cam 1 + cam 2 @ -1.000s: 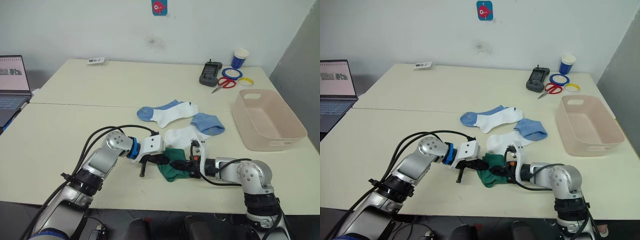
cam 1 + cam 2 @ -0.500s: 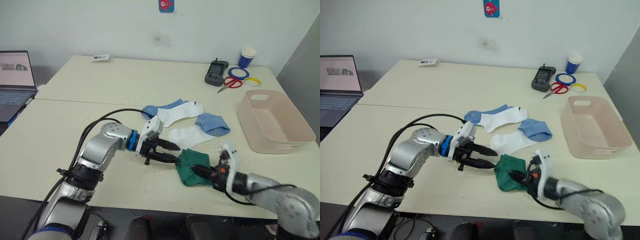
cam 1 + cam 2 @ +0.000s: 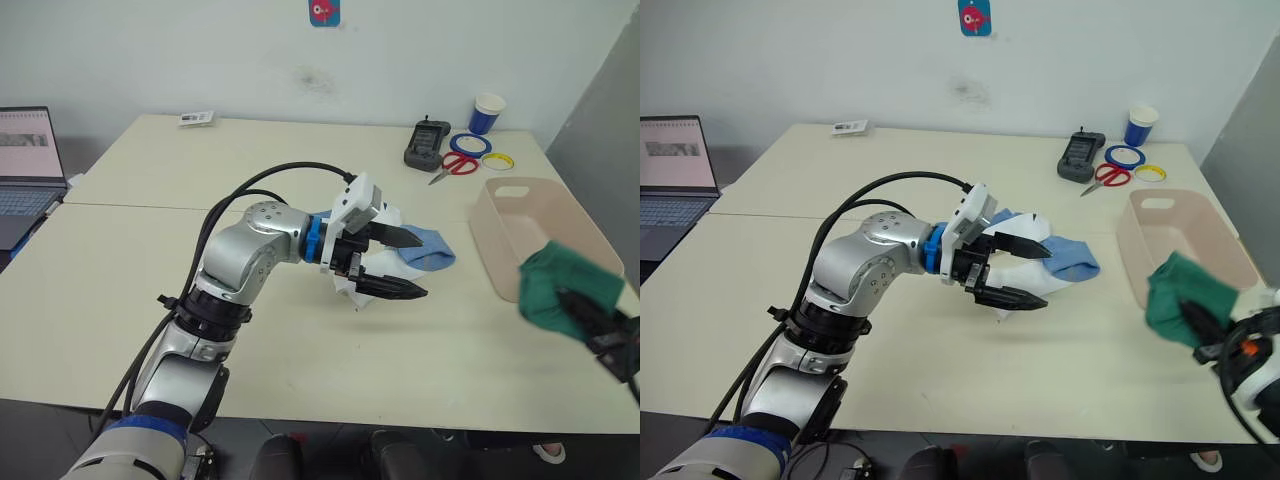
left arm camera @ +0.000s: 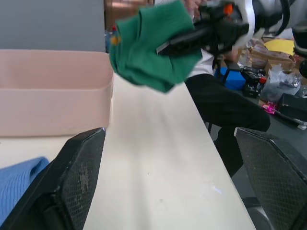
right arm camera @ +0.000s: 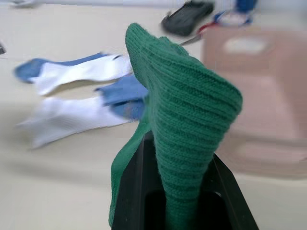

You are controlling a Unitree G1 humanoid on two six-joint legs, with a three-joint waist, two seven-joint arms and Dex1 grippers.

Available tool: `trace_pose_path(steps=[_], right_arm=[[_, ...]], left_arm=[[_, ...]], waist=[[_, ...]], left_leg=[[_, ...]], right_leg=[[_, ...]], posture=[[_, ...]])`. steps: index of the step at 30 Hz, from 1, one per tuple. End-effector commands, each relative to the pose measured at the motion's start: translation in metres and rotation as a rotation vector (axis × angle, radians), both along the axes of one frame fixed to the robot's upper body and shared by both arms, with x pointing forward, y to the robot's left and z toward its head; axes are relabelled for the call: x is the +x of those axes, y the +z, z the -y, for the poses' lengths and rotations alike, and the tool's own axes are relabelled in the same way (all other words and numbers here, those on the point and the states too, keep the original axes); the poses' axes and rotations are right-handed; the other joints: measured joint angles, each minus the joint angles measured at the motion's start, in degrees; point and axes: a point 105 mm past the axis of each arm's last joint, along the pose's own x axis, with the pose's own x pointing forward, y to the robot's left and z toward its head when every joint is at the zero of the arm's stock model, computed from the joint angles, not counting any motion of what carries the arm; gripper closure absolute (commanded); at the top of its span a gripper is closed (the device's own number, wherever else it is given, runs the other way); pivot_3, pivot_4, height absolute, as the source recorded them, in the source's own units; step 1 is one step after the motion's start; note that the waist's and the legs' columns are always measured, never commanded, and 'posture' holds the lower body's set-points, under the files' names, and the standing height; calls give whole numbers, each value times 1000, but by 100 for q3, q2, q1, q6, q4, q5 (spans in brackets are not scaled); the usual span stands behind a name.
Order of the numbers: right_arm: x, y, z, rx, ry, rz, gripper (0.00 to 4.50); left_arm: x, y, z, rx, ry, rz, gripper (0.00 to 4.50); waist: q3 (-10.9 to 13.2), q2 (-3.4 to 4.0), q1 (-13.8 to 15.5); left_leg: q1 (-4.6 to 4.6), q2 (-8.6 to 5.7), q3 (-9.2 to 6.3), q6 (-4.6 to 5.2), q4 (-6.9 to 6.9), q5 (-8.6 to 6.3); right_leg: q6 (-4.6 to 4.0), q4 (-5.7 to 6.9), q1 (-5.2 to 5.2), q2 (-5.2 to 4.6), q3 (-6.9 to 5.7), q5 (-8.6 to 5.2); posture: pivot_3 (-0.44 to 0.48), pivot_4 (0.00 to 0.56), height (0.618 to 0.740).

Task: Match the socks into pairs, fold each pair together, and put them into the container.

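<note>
The folded green socks [image 3: 565,290] form a soft, ribbed knit bundle pinched between the pressed-together fingers of the right gripper [image 3: 590,322], held up in the air just beside the near corner of the container [image 3: 540,240]. In the right wrist view the knit [image 5: 184,129] bulges up out of the two black fingers [image 5: 134,191] that clamp it from either side.

The container is a pale pink plastic tub with rounded corners, flared smooth walls and a slot handle in its far end; it stands on the right part of the table [image 3: 150,260].

The two white socks and two light-blue socks lie flat near the middle of the table; one white sock [image 5: 72,74] lies farther back and the other [image 5: 67,120] closer, a folded blue sock at its end toward the container. The left gripper [image 3: 400,265] hangs over them with its pointed black fingers spread wide, holding nothing, and hides much of the socks from the head camera.

At the far right edge stand a blue-and-white paper cup [image 3: 486,112], rolls of tape [image 3: 465,146], red scissors [image 3: 450,166] and a dark handheld device [image 3: 422,145]. A laptop [image 3: 25,170] sits at the far left, and a small label [image 3: 195,119] lies on the far side of the table.
</note>
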Motion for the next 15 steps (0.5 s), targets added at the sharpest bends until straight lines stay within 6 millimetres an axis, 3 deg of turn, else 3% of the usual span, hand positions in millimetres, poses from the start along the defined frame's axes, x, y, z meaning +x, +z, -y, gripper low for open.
trace_pose_path(steps=[1, 5, 9, 15], right_arm=[[20, 32, 20, -259, -67, 99, 4389], [51, 38, 34, -567, -62, 101, 4389], [100, 21, 65, -1071, -15, 53, 4389], [151, -2, 85, -1328, 29, 23, 4389]], left_arm=[[-2, 14, 7, -24, -12, 57, 0], [-2, 16, 10, -30, -9, 67, 0], [-5, 18, 14, -49, 3, 75, 0], [-7, 25, 17, -74, 25, 68, 0]], waist=[[3, 2, -9], [8, -4, 18], [15, 6, 11], [23, 24, 49]], left_leg=[[0, -4, -8, 0, 0, 0], [4, -14, -25, 1, 6, 0], [-8, -14, -23, 1, 5, 1], [-20, -12, -13, -16, 12, 10]], right_leg=[[1, -1, 1, 0, -1, 1], [11, -10, 7, -1, 5, 6], [11, -30, 5, -2, 7, 6], [11, -40, 1, -7, 11, 7]], posture=[[0, 150, 725], [0, 150, 725], [0, 150, 725], [0, 150, 725]])
